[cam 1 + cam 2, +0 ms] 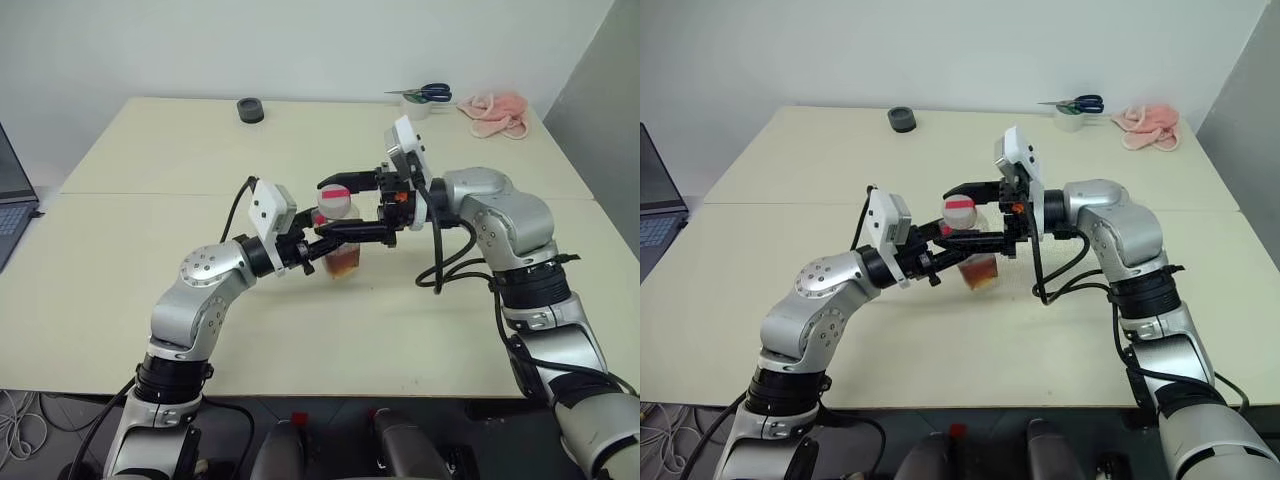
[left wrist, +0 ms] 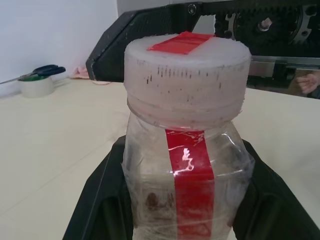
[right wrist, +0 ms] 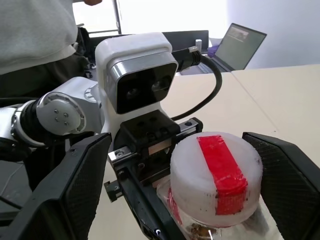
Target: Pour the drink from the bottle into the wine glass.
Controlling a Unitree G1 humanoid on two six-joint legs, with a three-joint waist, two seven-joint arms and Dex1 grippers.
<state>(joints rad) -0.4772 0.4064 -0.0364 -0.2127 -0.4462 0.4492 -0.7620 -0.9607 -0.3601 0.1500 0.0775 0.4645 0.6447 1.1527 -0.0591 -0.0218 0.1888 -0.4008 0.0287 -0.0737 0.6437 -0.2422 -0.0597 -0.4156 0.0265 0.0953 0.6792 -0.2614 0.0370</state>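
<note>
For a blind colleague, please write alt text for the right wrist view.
The right gripper has its jaws open on either side of the bottle's white cap, which bears red tape. Behind it, the left gripper holds the bottle.

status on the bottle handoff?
Left gripper shut on bottle. Right gripper open, fingers flank the cap, still on. Nothing in the way.

Office-like lab: table with a few items, laptop (image 1: pixel 12 195), white walls.
</note>
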